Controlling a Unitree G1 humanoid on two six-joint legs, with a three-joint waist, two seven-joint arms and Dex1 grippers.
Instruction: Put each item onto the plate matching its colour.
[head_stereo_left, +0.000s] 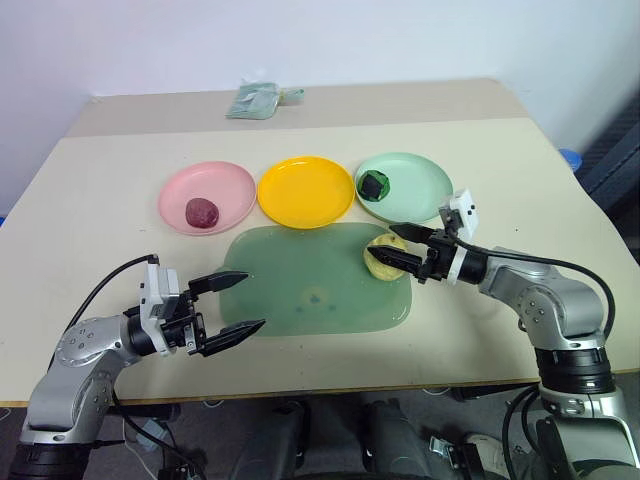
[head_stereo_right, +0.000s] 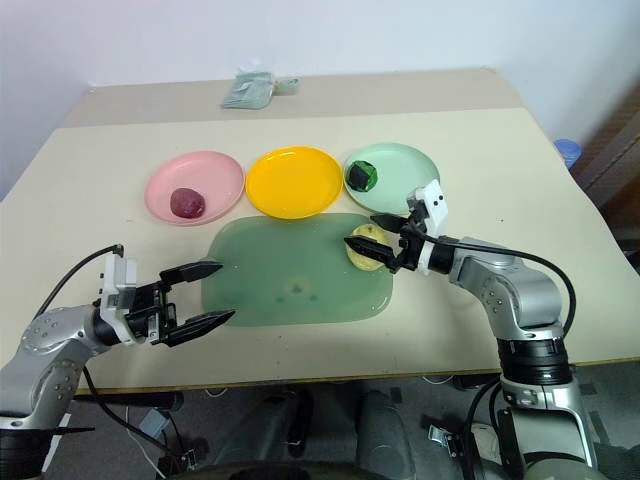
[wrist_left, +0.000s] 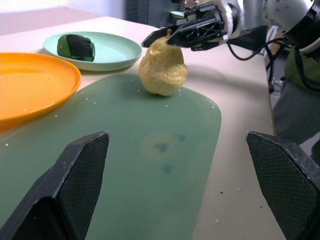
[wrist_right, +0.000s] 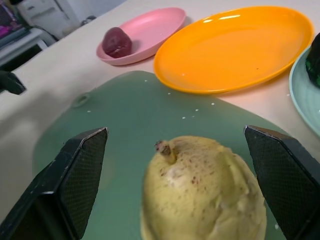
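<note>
The pale yellow item (head_stereo_left: 384, 262) stands on the green mat's right end. My right gripper (head_stereo_left: 384, 242) is open, one finger on each side of the item's top, not closed on it. The maroon item (head_stereo_left: 201, 212) lies on the pink plate (head_stereo_left: 232, 182). The green item with black patches (head_stereo_left: 375, 185) lies on the mint green plate (head_stereo_left: 420, 175). Between them the yellow plate (head_stereo_left: 305, 190) holds nothing. My left gripper (head_stereo_left: 255, 299) is open at the mat's left edge with nothing between its fingers.
The translucent green mat (head_stereo_left: 310, 285) covers the table's middle in front of the plates. A small grey-green packet (head_stereo_left: 255, 101) lies at the table's far edge. Bare tabletop (head_stereo_left: 90, 220) shows to the left of the plates.
</note>
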